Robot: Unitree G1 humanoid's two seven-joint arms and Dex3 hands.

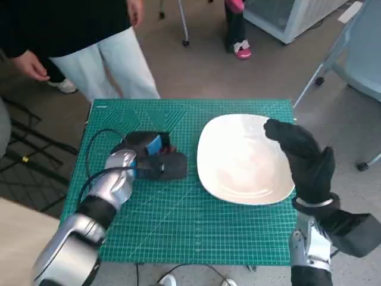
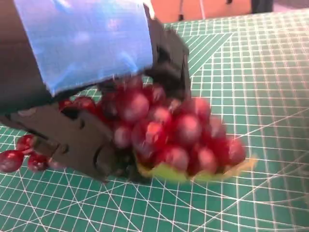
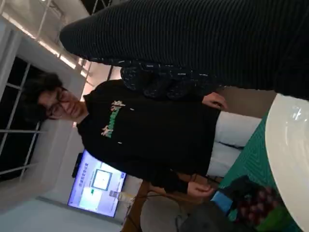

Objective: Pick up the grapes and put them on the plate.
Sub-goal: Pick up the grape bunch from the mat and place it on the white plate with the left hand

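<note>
Green cutting mat with a white grid, spread over a small table on a grey floor. No brand or label readable on mat or plate; on the person's dark top a pale printed logo, too small and turned to read; behind, a lit screen, its contents illegible.

Around the table: a person in white trousers at the far edge, another's pink-and-white shoe further off, white chair legs on castors to the right. Black cable looping on the mat beside the left forearm.

White plate on the right half of the mat, bare. Right hand, gloved, raised above the plate's right rim, fingers loosely together and holding nothing.

Left hand down on the mat just left of the plate, apart from it. Fingers closed around the grapes, a red bunch with a yellow-green leaf under it, low against the mat; whether lifted or resting, cannot tell. A few loose berries lying on the mat beside the hand.
</note>
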